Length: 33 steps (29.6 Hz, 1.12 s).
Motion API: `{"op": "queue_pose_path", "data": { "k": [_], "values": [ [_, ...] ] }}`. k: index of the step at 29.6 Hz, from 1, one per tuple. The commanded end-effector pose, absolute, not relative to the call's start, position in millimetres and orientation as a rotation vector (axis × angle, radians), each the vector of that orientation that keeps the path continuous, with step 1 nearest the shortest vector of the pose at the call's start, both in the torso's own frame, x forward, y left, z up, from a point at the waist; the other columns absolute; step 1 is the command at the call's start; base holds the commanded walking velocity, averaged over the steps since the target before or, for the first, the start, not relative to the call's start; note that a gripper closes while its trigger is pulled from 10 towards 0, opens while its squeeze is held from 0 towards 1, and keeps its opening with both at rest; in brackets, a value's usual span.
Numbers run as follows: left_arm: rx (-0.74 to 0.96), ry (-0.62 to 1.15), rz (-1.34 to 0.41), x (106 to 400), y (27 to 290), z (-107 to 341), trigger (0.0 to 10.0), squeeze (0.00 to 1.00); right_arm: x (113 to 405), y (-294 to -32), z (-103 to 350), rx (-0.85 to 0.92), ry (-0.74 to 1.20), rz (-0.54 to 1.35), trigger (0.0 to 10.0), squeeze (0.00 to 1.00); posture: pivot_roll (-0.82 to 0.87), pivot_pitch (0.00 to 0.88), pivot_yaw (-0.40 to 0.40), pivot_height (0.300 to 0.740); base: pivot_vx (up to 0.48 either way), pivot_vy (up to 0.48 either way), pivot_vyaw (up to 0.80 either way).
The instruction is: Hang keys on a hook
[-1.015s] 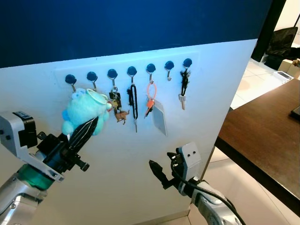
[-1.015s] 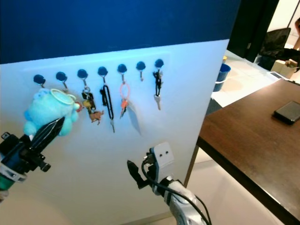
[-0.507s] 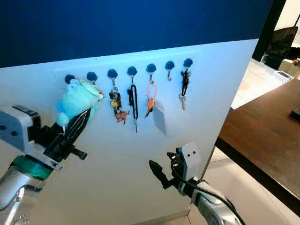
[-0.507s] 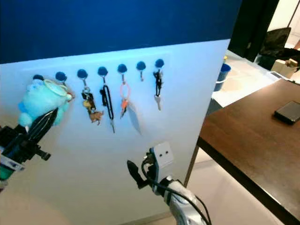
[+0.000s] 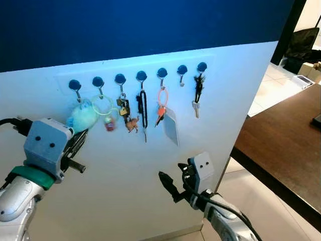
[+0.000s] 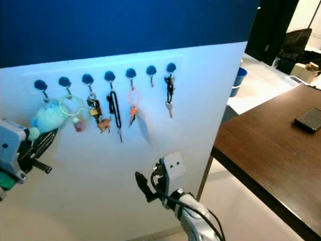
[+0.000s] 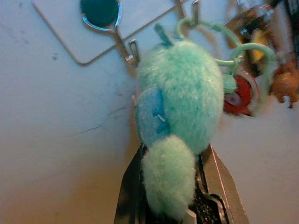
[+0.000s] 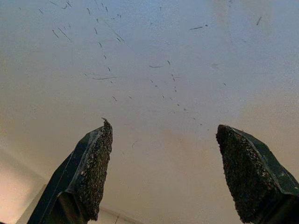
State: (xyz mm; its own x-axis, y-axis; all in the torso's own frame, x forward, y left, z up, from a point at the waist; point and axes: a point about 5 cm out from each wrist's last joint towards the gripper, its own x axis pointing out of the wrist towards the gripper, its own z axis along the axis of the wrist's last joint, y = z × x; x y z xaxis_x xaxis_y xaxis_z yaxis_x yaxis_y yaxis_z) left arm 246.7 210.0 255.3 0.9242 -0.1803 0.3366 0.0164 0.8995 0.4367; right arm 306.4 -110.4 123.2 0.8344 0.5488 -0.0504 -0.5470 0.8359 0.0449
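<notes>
A row of blue-knobbed hooks [image 5: 141,76] runs along the white wall panel. The fluffy turquoise plush keychain [image 5: 83,116] hangs low between the first two hooks. Its pale green ring [image 5: 102,104] sits under the second hook [image 5: 98,82], apparently looped on it, with a small red charm [image 5: 110,124] dangling below. My left gripper [image 5: 75,145] is shut on the plush's lower end [image 7: 169,177], just below it. My right gripper [image 5: 168,185] is held low before the wall, open and holding nothing, its fingers [image 8: 91,172] wide apart.
Other key bunches hang on the third to fifth hooks and the last hook [image 5: 197,95]; the sixth hook [image 5: 181,70] is bare. A dark brown table [image 5: 286,135] with a phone [image 6: 308,119] stands to the right. A blue bin [image 6: 239,80] is behind the wall's edge.
My left gripper has turned with the plush. The green ring now hangs under the second hook and the red charm dangles free. The right arm has not moved.
</notes>
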Motion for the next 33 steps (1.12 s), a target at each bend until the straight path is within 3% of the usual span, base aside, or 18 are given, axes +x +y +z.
{"op": "queue_pose_path", "data": {
  "k": [1,6,12,22,27,33],
  "values": [
    [0.483,-0.343,-0.036,249,220,252,10.0,0.00,305,-109,118,0.025,0.079,0.584,10.0,0.00,-0.20,0.071,0.126,0.740,0.000,0.000,0.00],
    [0.516,-0.267,-0.015,251,226,241,10.0,0.00,305,-109,118,0.025,0.081,0.583,10.0,0.00,-0.20,0.071,0.126,0.740,0.000,0.000,0.00],
    [0.624,-0.124,-0.109,245,223,216,10.0,0.00,304,-109,118,0.024,0.082,0.585,10.0,0.00,-0.20,0.074,0.124,0.740,0.000,0.000,0.00],
    [0.634,-0.140,-0.180,245,212,211,10.0,0.00,304,-110,118,0.023,0.081,0.585,10.0,0.00,-0.20,0.074,0.124,0.740,0.000,0.000,0.00],
    [0.393,-0.320,-0.247,241,194,227,10.0,0.00,305,-110,120,0.032,0.070,0.577,10.0,0.00,-0.19,0.071,0.126,0.740,0.000,0.000,0.00],
    [0.311,-0.349,-0.316,237,183,227,10.0,0.00,301,-106,125,0.071,0.047,0.641,10.0,0.00,-0.20,0.069,0.129,0.740,0.000,0.000,0.00]
  ]
}}
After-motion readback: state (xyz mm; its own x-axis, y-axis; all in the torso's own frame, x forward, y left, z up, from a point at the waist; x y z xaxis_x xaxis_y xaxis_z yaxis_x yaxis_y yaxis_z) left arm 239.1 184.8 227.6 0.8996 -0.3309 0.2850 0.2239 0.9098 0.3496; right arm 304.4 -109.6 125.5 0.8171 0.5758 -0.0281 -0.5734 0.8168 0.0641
